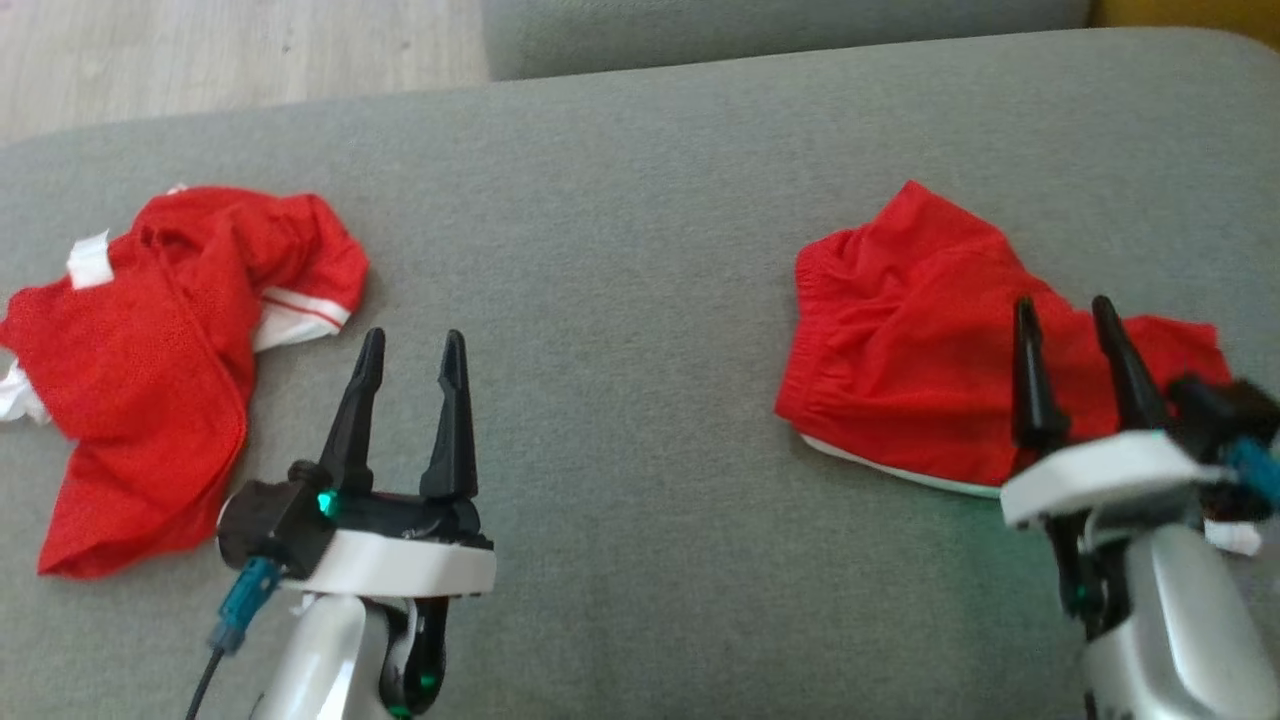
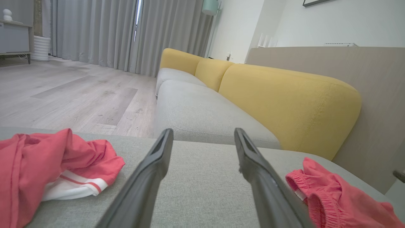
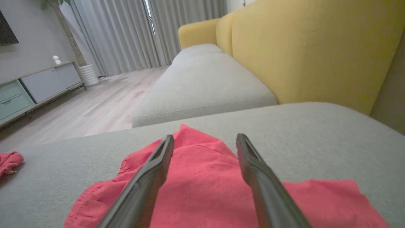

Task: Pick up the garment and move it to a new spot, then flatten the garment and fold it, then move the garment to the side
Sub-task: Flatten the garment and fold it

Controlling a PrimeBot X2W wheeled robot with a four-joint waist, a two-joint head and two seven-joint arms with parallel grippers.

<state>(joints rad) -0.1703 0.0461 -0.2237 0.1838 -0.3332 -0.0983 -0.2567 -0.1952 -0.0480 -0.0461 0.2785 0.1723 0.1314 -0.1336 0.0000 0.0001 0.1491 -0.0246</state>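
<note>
Grey sofa cushion serving as work surface. Red shorts lying at right, long axis running crosswise. Right pincer hovering directly above, jaws wide, gripping nothing. Left pincer also gaping empty, crumpled red jersey lying just leftward. Right arm nearer shorts.

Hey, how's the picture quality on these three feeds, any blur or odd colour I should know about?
Head view: the right pincer is blurred, the left pincer crisper; the light is soft, the shadows faint. Left wrist view: sharp, with wide-angle stretch; the crumpled red garment looks washed out to coral. Right wrist view: softer all over, and the red shorts look pinkish too.
</note>
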